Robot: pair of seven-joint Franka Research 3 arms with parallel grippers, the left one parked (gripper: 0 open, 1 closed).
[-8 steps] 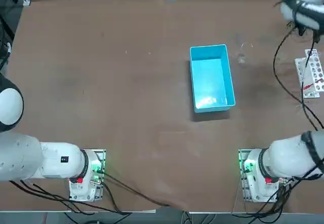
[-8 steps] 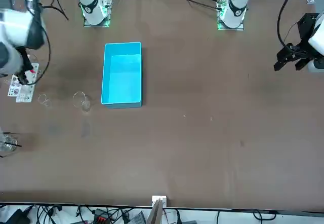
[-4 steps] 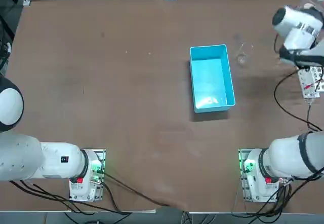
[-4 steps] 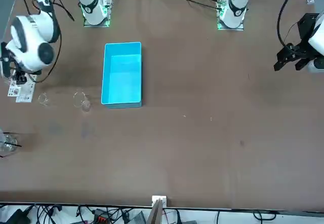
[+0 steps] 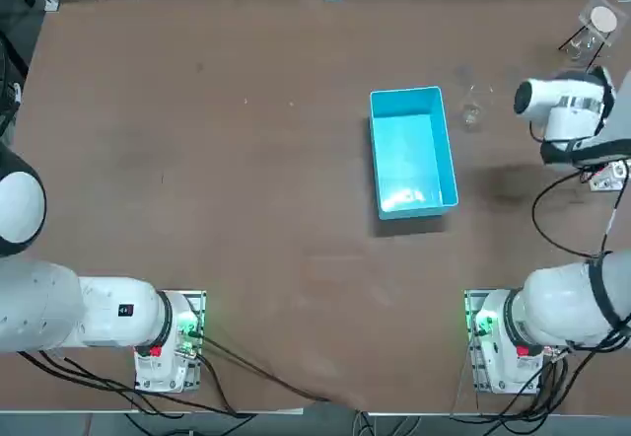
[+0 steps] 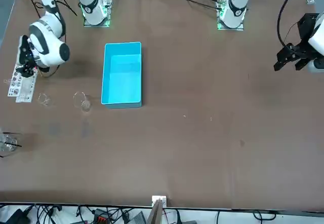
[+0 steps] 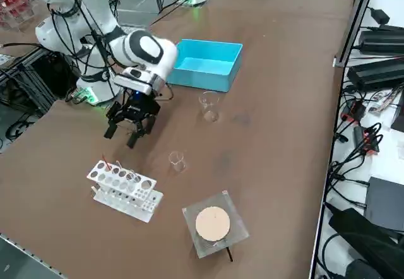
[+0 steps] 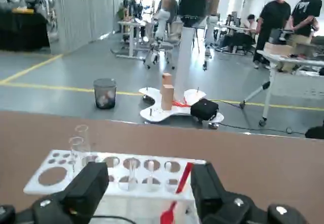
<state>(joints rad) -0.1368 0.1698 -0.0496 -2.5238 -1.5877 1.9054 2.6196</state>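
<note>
My right gripper (image 7: 124, 135) hangs open well above the table with nothing between its fingers. It is a short way from a white test-tube rack (image 7: 123, 187) and faces it. In the right wrist view the rack (image 8: 116, 171) lies right in front of the two dark fingers (image 8: 91, 188). It holds a few clear tubes and one red spoon-like stick (image 8: 182, 181). The rack (image 6: 17, 84) lies flat near the table's right edge. The arm's white wrist (image 5: 557, 110) hides most of the rack in the top view.
A light blue bin (image 5: 412, 152) stands mid-table, left of the gripper. Two small glass beakers (image 7: 209, 106) (image 7: 177, 161) stand beyond the rack. A square clear dish with a tan disc (image 7: 213, 223) sits at the far right corner. People and equipment fill the room behind.
The right arm has swung from the table's far right corner back toward its base, and the gripper has come down beside the rack. Nothing on the table moved.
</note>
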